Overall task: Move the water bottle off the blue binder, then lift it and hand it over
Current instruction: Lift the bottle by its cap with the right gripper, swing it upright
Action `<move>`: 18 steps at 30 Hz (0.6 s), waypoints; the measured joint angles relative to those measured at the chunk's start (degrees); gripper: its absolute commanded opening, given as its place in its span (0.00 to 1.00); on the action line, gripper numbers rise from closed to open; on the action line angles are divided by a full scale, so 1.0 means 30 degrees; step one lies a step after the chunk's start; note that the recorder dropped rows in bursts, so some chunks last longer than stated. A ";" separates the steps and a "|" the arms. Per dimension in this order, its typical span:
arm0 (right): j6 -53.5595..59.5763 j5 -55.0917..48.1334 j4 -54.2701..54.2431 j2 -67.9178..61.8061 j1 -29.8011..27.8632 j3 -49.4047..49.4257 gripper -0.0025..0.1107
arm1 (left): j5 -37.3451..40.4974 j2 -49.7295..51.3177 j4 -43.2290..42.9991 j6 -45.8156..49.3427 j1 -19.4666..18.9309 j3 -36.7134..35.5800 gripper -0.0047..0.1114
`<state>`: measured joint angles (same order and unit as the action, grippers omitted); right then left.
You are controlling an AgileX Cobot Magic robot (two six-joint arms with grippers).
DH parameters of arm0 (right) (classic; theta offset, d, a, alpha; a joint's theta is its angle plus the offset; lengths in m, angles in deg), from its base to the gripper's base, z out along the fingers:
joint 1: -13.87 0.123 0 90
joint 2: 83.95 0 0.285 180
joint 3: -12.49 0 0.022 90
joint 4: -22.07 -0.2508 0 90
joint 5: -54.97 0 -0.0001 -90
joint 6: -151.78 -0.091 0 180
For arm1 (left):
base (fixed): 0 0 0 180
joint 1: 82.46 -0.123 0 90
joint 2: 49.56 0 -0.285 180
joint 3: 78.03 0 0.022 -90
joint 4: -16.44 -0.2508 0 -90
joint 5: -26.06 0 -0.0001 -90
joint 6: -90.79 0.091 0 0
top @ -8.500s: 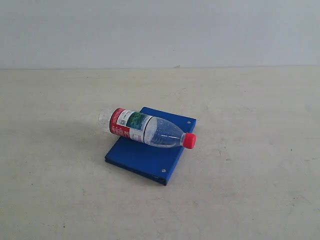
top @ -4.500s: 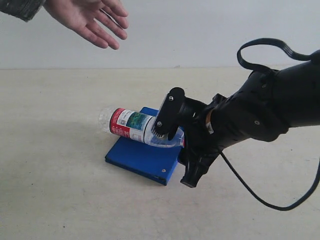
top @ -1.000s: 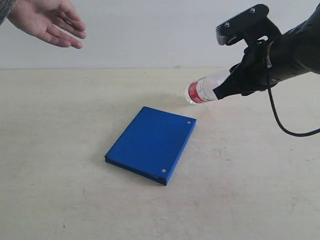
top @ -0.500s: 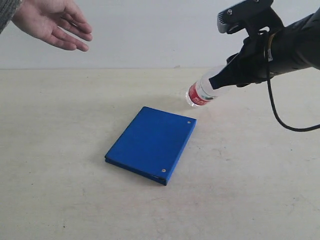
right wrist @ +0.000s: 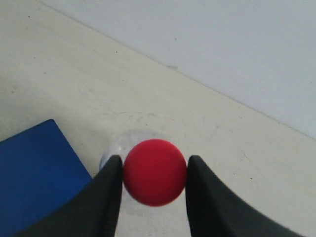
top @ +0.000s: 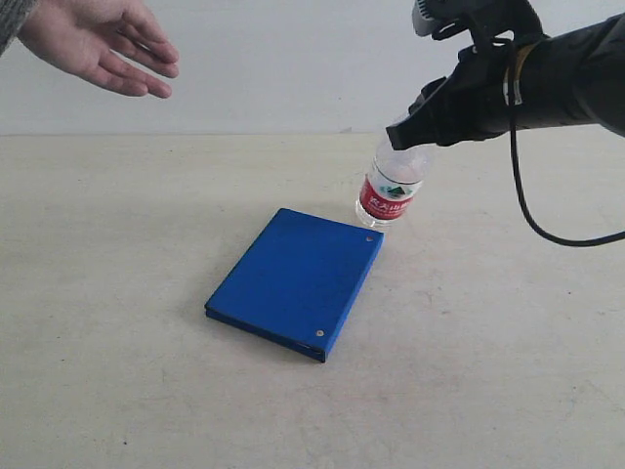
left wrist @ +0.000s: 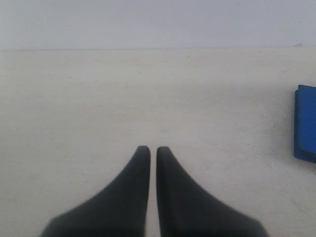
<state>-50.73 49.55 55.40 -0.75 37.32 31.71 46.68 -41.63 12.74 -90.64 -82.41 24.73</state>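
The right gripper [right wrist: 154,160] was clamped on the red cap [right wrist: 154,178] of the water bottle [top: 389,188], which hung nearly upright just beside the far right corner of the blue binder [top: 293,278] lying flat on the table [top: 117,342], while the left gripper [left wrist: 153,157] had its jaws pressed together.

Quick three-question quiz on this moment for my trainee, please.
1. True or false: the small clear plastic water bottle with a red cap lies flat on the deep-blue rectangular binder.
2. Which gripper grips the bottle's cap? A) left gripper B) right gripper C) neither
3. Fill in: the left gripper's jaws are ___.
Key: 1 false, it hangs upright beside the binder; 2 B; 3 shut.
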 measured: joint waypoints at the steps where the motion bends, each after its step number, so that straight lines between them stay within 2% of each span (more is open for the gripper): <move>1: 0.0000 0.0172 0.0000 0.0000 0.0000 0.0000 0.02 | 0.0000 0.0000 0.0000 0.0000 0.0000 0.0000 0.08; 18: 0.1839 0.1355 0.0028 0.0000 0.0000 0.0000 0.02 | 0.0000 0.0000 0.0000 0.0000 0.0000 0.0000 0.08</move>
<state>-45.21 53.61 55.48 -0.75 37.32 31.71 46.68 -41.63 12.74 -90.64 -82.41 24.73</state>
